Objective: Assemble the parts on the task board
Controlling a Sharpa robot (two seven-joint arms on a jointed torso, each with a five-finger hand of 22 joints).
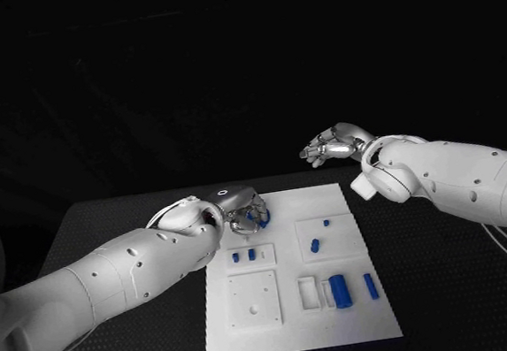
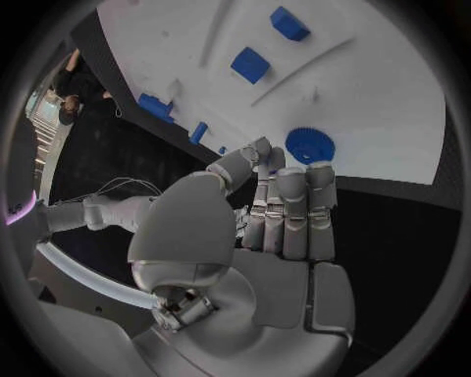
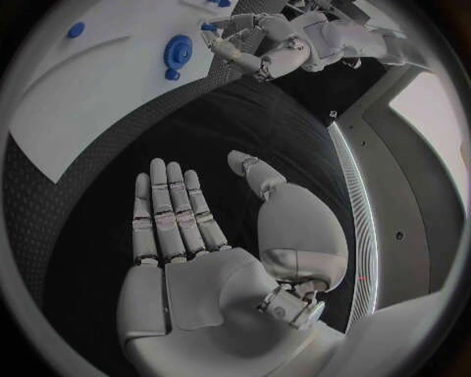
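We hover our left hand (image 2: 285, 212), fingers together & closed on a blue piece, over the blue gear (image 2: 310, 146) on the task board (image 1: 364, 311); right hand (image 3: 196, 236) waits spread, off-board.

Robot lab, black table (image 1: 109, 242), white task board (image 1: 353, 321), dark surroundings

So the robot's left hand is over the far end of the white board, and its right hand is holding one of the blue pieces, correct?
Not quite. The right hand holds nothing: the right wrist view shows its palm bare and its fingers straight and apart, off the task board. The left hand is indeed over the board's far end, by a blue gear.
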